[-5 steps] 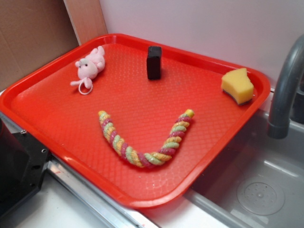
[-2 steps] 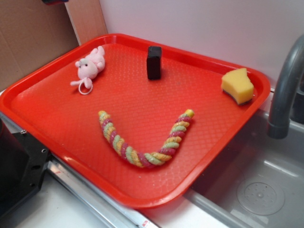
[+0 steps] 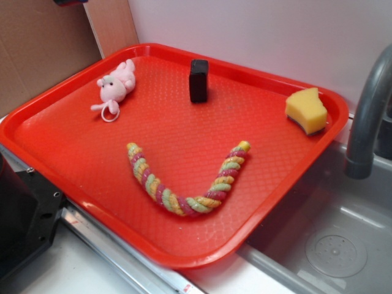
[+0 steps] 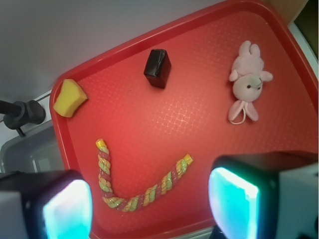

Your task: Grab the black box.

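Exterior view: a red tray point(image 3: 55, 141) with a raised rim fills most of the scene. The black box point(image 3: 198, 80) stands upright on the far part of the tray, near the far rim and roughly midway across, with nothing touching it. To its left, well apart, a pink plush toy point(image 3: 115, 88) lies near the far left corner. At the far right corner sits a yellow sponge point(image 3: 306, 111). On the near half of the tray a twisted rope point(image 3: 187, 182) of pink, yellow and green strands lies curved in a U shape, its two ends pointing toward the far side. To the right of the tray is a grey sink point(image 3: 334, 233) with a curved grey faucet point(image 3: 367, 116) rising over it. A white wall stands behind the tray.

Wrist view: the camera looks down on the tray point(image 4: 209, 74) from above. The gripper point(image 4: 149, 204) sits at the bottom of the frame, its two glowing fingertips point(image 4: 233, 203) spread wide with nothing between them. The black box point(image 4: 157, 68) stands near the top, well apart from the gripper. The plush toy point(image 4: 246, 82) lies to the right, the sponge point(image 4: 69, 98) to the left, and the rope point(image 4: 134, 194) between the fingertips and the box.
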`<state>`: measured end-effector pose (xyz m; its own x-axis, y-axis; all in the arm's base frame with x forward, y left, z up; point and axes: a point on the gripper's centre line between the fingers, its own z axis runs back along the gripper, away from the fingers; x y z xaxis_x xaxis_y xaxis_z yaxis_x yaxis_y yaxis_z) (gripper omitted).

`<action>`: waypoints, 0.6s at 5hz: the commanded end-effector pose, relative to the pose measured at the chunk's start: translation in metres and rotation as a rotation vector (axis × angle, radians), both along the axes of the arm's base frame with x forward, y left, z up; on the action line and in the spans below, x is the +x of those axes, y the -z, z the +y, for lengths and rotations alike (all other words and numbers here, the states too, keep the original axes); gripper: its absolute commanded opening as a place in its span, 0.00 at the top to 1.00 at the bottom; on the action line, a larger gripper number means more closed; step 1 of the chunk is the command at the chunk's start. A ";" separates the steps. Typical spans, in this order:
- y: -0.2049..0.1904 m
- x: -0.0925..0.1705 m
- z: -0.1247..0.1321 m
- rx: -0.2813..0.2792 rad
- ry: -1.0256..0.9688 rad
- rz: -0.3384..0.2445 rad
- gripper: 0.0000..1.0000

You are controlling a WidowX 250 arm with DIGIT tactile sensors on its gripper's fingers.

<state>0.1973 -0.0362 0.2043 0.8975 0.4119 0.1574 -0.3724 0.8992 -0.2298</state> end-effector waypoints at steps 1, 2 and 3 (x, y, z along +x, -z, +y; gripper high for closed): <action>0.062 0.060 0.017 -0.025 -0.217 0.050 0.00; 0.081 0.091 0.005 0.015 -0.276 0.082 0.00; 0.094 0.105 0.007 0.070 -0.271 0.081 0.00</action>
